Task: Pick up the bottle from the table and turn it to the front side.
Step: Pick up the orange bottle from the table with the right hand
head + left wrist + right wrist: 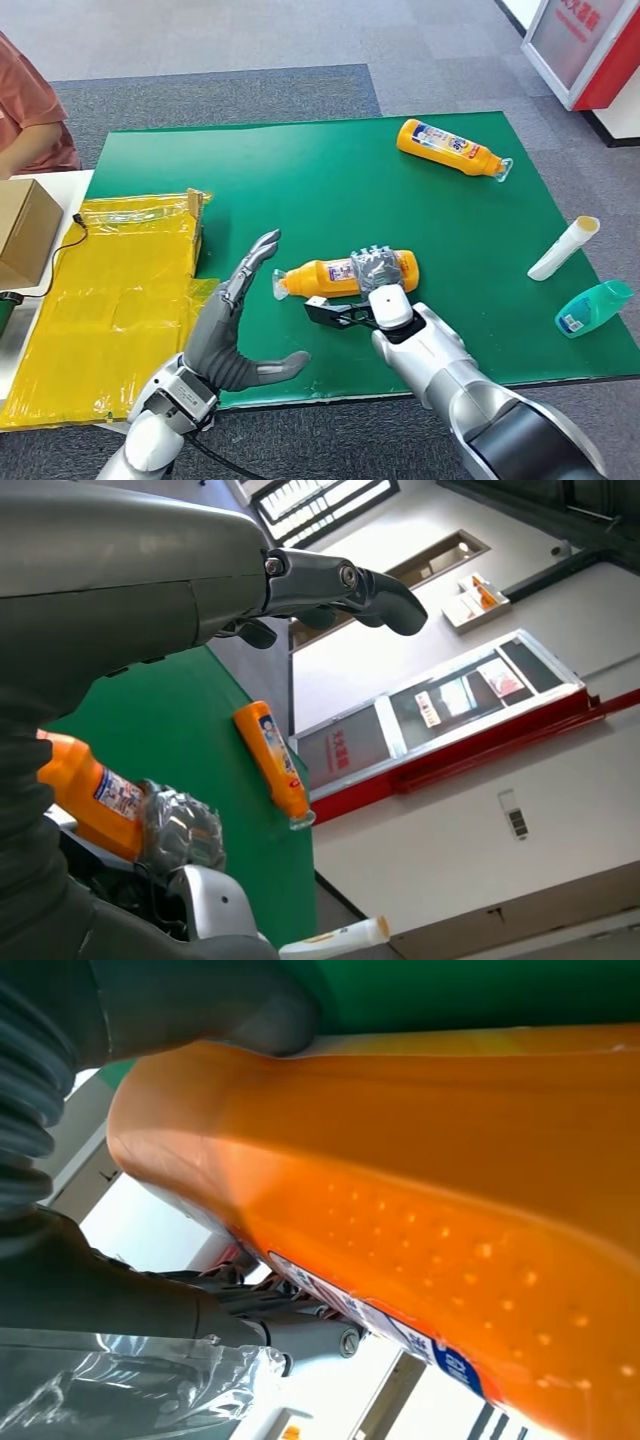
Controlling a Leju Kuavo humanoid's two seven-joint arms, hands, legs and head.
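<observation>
The right hand [375,270], its fingers wrapped in clear plastic film, grips an orange plastic bottle with a blue-and-white label and a clear cap [343,277] around the wide end of its body. The bottle lies lengthwise near the front of the green mat [317,180] that covers the desk, cap end pointing toward the left hand [234,325]; whether it rests on the mat or is lifted just off it cannot be told. In the right wrist view the bottle's orange, dimpled body [423,1190] sits close against the hand. The left hand is spread wide and holds nothing, hovering just beside the bottle's cap end, apart from it. A second orange bottle of the same kind [451,148] lies at the mat's far side, well apart from the held one. Beyond the left hand from the held bottle lies a yellow plastic sheet [113,300].
</observation>
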